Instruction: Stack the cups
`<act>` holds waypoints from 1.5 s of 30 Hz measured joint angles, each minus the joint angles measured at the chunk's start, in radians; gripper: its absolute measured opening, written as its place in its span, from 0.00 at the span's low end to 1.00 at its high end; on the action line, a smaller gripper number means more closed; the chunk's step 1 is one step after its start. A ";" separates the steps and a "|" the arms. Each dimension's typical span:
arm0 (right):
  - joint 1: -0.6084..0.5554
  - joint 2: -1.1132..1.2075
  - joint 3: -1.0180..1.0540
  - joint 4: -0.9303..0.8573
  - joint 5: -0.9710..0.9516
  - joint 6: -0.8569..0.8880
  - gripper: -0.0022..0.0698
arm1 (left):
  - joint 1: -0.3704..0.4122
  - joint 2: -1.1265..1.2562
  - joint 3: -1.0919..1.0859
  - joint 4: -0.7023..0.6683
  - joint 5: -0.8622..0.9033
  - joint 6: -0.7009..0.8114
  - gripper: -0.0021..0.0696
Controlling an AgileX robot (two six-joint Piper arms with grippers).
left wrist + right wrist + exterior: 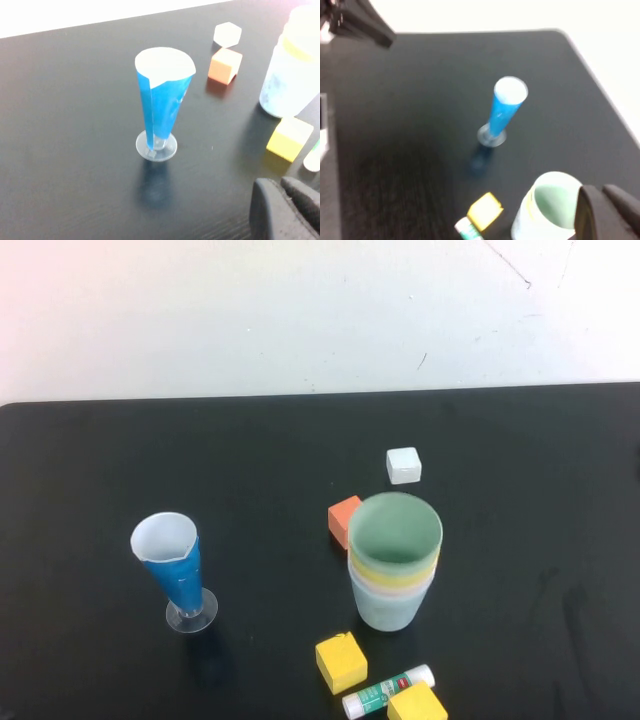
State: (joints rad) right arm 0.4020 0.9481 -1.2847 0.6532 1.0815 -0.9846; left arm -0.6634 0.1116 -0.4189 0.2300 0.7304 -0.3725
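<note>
Your four matte plastic cups sit stacked, green one on top, at the lower middle of the high view. An orange cube stands near them. Your left gripper and right gripper show only edges; I cannot tell their fingers

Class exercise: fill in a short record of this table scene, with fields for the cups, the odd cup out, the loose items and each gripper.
cups: stack, green nested on top, yellow and pink rims below, light blue outermost
odd cup: blue-and-white conical cup, upright, apart on the robot's left
blocks: orange behind stack, white, two yellow
glue stick: lying between yellow blocks
left gripper: frame edge, near conical cup
right gripper: frame edge, by stack
</note>
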 joint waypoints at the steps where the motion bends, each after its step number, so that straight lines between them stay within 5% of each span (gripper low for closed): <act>1: 0.000 -0.040 0.039 0.000 -0.021 -0.006 0.03 | 0.000 0.000 0.002 0.000 0.002 0.000 0.03; 12: 0.000 -0.419 0.309 0.002 -0.143 -0.026 0.03 | 0.000 0.000 0.002 -0.002 0.004 0.012 0.03; 32: 0.000 -0.465 0.460 -0.091 -0.087 0.022 0.03 | 0.000 0.000 0.002 -0.002 0.004 0.019 0.03; 41: 0.000 -0.521 0.743 -0.182 -0.596 0.083 0.03 | 0.000 0.000 0.002 -0.002 0.004 0.019 0.03; 45: -0.040 -0.659 0.949 -0.306 -0.802 0.239 0.03 | 0.000 0.000 0.002 -0.002 0.004 0.019 0.03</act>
State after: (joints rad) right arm 0.3617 0.2890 -0.3355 0.3476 0.2791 -0.7460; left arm -0.6634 0.1116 -0.4171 0.2283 0.7340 -0.3531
